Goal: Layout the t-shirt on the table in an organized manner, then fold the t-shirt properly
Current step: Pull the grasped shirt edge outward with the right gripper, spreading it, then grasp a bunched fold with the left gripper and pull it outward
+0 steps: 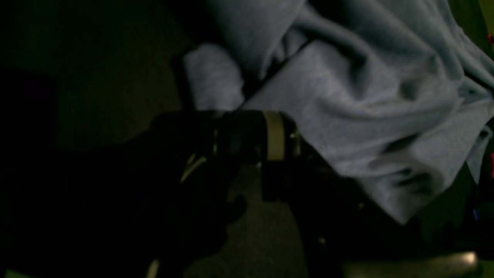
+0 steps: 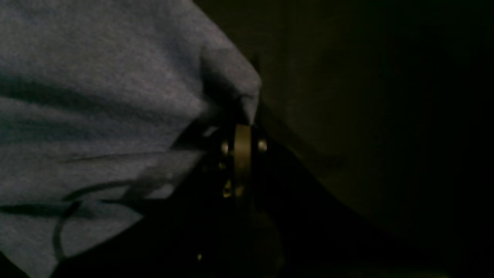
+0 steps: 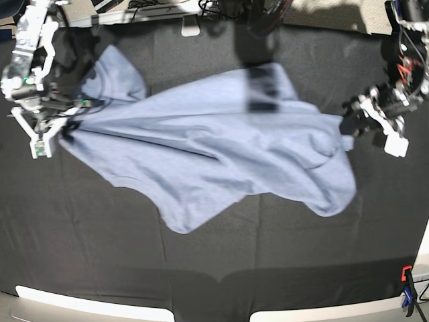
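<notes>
1. Grey-blue shirt (image 3: 214,154) is spread w/ creases across the middle of the black table (image 3: 80,255), stretched roughly left to right in the base view; not flat yet, hem edges curled, one sleeve bunched at the far left of that view.
2. Right gripper (image 3: 67,127) is seen clamped on a shirt corner; in the right wrist view the fingers are pressed together w/ a peak of cloth pinched between them.
3. Left gripper (image 3: 350,126) sits just beside the opposite shirt edge. In the left wrist view the fingers appear parted, cloth lying beside and not clearly between them; whether any fabric is caught can't be told, view too dark.
4. Judged stage: layout only partly done, folding not begun.
5. Risks, as judgement:
 - w/ only one side gripped, any pull by the right arm would drag the whole shirt sideways instead of tensioning it.
 - a re-grasp on the left could catch 2 layers, so a fold gets locked in.
 - the thin pinch on the right could slip under a hard tug, since only a corner is held.
</notes>
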Available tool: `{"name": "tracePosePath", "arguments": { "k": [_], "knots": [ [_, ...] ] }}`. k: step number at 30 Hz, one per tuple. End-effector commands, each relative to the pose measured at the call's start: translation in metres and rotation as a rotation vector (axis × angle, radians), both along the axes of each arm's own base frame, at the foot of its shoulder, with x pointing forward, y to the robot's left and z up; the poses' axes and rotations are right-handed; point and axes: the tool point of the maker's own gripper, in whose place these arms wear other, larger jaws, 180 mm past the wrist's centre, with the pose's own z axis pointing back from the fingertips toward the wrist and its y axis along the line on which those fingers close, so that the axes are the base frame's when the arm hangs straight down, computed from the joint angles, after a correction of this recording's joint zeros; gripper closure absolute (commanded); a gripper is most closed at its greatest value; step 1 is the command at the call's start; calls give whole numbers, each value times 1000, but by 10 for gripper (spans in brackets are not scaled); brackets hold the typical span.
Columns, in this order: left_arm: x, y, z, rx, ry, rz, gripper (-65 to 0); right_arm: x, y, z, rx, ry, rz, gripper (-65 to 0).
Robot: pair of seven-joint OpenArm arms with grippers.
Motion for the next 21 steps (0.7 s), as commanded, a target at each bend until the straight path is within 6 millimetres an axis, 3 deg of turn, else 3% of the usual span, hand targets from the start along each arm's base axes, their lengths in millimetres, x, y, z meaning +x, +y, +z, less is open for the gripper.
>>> {"name": "tracePosePath", "arguments": {
  "k": [1,6,9,16,18,21],
  "knots": [
    [11,11,17,-6,-64,28,-132,10,-7,17,-36,-53,5,0],
    [14,22,22,-25,-87,96,-165,14,5,17,40,-80,15,0],
    [12,14,18,-36,-79,94,-231,16,7,19,58,-94,20,0],
    [9,-11,6,-80,-58,95,-236,16,7,19,58,-98,21,0],
    [14,-18,14,-141,-85,114,-187,17,8,19,63,-102,22,0],
    [27,-22,42,-278,-170,151,-6,18,11,20,84,-109,24,0]
  ]
}}
